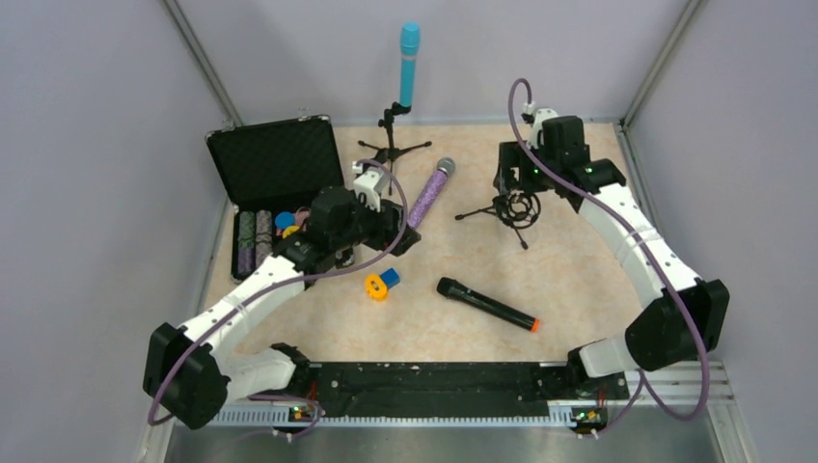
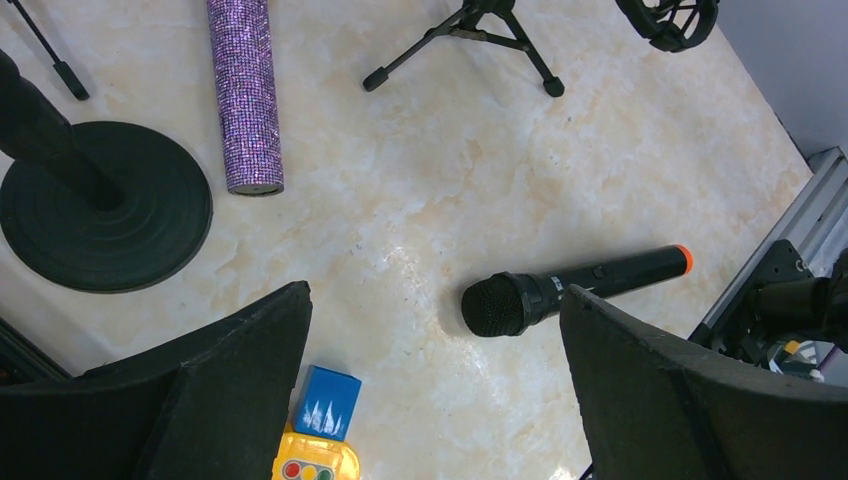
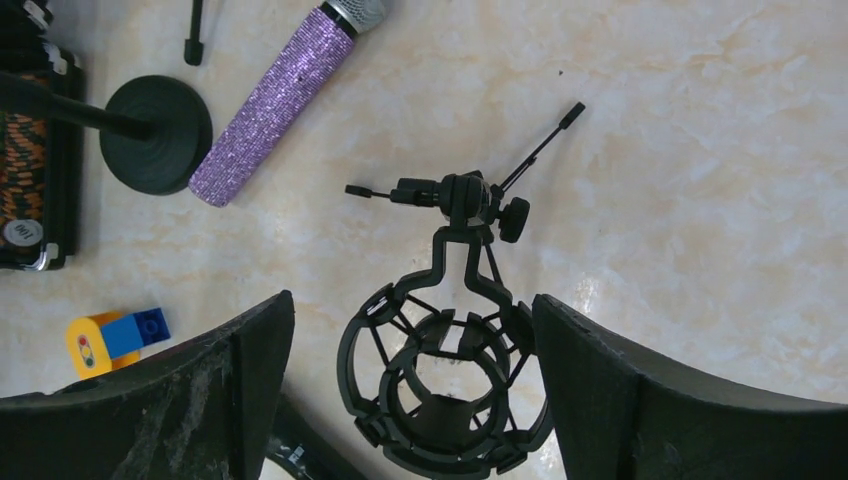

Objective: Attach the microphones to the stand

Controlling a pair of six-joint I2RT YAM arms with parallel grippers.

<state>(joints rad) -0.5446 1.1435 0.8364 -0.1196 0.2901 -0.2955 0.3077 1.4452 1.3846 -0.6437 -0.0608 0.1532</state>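
Blue microphone (image 1: 409,68) mounted; purple microphone (image 1: 429,193), black microphone (image 1: 487,305) loose.
My left claw (image 2: 435,292) gapes empty over the tabletop (image 1: 579,260), right claw (image 3: 412,300) gapes over the cradle stand (image 3: 465,200).

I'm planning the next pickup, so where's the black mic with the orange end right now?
In the top view the black mic lies flat near the table's front middle, right of the orange-and-blue toy and in front of the shock-mount stand.
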